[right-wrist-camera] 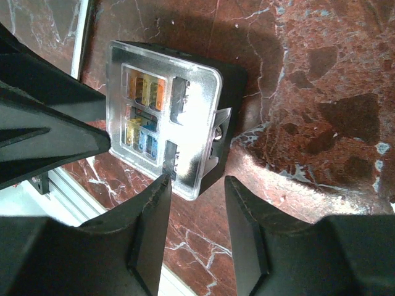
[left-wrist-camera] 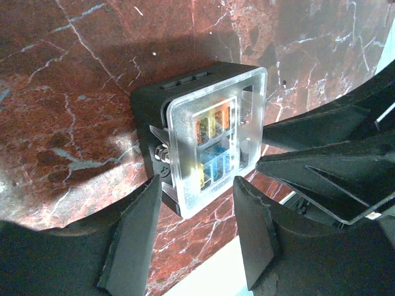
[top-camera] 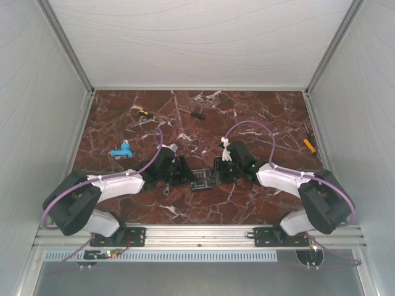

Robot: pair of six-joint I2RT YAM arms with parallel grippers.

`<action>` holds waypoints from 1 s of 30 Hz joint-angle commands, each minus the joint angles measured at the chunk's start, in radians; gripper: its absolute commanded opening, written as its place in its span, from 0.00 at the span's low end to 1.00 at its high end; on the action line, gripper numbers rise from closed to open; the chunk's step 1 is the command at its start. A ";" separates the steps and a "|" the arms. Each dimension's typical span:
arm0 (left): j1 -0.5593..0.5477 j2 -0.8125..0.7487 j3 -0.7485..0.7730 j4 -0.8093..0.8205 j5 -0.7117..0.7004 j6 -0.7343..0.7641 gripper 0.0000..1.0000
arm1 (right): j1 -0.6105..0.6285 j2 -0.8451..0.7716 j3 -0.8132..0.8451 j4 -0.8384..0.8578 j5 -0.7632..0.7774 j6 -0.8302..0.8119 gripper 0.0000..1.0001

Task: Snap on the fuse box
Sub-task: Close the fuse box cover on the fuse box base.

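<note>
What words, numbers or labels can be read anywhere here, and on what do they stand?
None can be read.
fuse box: no legible marking on its black body.
clear cover: no print visible.
fuses: any numbers are too small and blurred to read.
small tools farther back: too small to tell.

A red-brown marble table with white veins carries everything. The fuse box rests flat on it near the middle, toward the near edge. A small blue object lies at the left. Two small tools, one yellow-and-black handled and one dark, lie toward the far side. An orange-handled tool lies at the right edge.
</note>
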 commanded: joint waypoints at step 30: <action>0.047 0.067 -0.095 -0.054 0.087 -0.004 0.31 | 0.028 0.250 0.020 -0.147 0.068 -0.053 0.21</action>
